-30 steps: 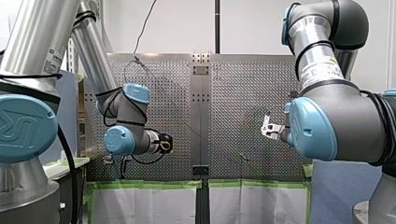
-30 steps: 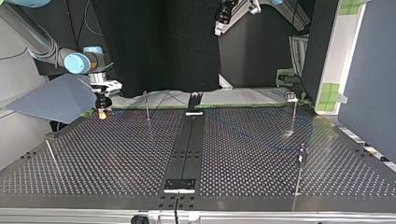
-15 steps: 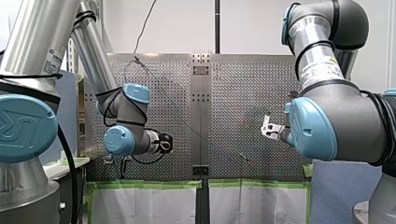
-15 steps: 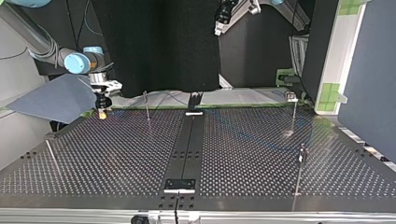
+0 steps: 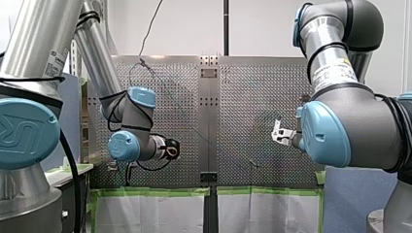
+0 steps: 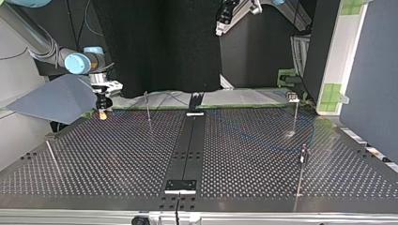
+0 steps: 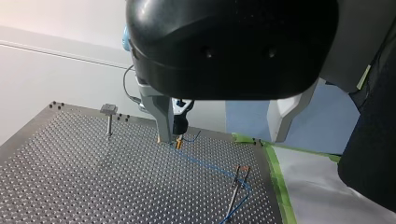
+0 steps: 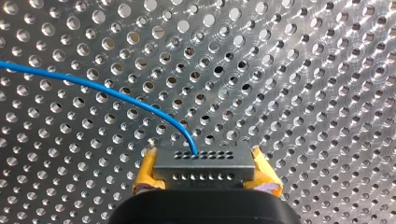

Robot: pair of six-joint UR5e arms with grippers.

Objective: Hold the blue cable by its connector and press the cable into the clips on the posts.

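The right gripper [image 8: 204, 175] was clenched on the single grey connector [image 8: 204, 161], one of its yellow pads [image 8: 144, 173] on each side, in front of the upright perforated panel [image 8: 303, 70]. One blue cable [image 8: 116, 92] ran from the connector across the panel. Four posts [image 6: 295, 112] were counted in the top view. The cable passed just beside one; clip engagement could not be told. The left gripper [image 7: 219, 137] hung in front of the panel, fingers spread, empty.

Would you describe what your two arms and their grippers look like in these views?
My left arm and my right arm have silver tubes, dark grey joints with pale blue caps, and white printed labels. Black cables run along the left one. My left gripper has a black body and pale grey fingers; my right gripper is black with yellow pads.
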